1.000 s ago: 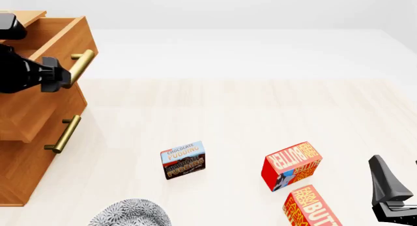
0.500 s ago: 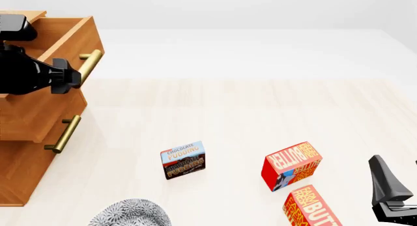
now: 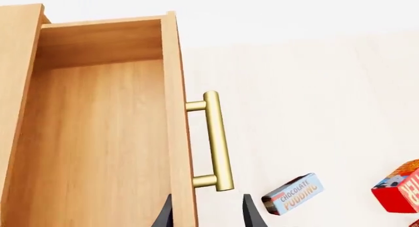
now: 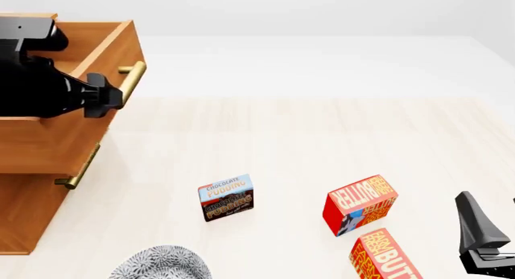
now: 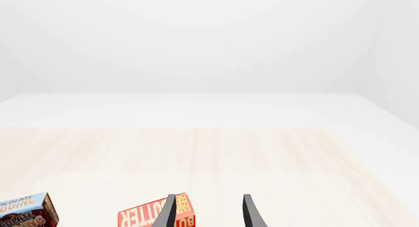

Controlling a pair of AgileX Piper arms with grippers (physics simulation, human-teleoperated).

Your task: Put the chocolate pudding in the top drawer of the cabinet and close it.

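Light was bright, even and diffuse (a clean simulator render), with only faint soft shadows; every view stayed sharp, without glare, blur or edge distortion.

A pale wood-grain table [image 4: 322,140] meets a plain white wall [image 5: 209,40] at its far edge, under soft, even light.

two red-orange butter boxes sit on the pale wood-grain table [image 4: 322,140], toward its right near side. the upper butter box [image 4: 360,204] stands tilted, and the lower butter box [image 4: 386,255] lies just beside it, cut by the frame's edge. a grey patterned dish [image 4: 161,264] shows at the near edge.
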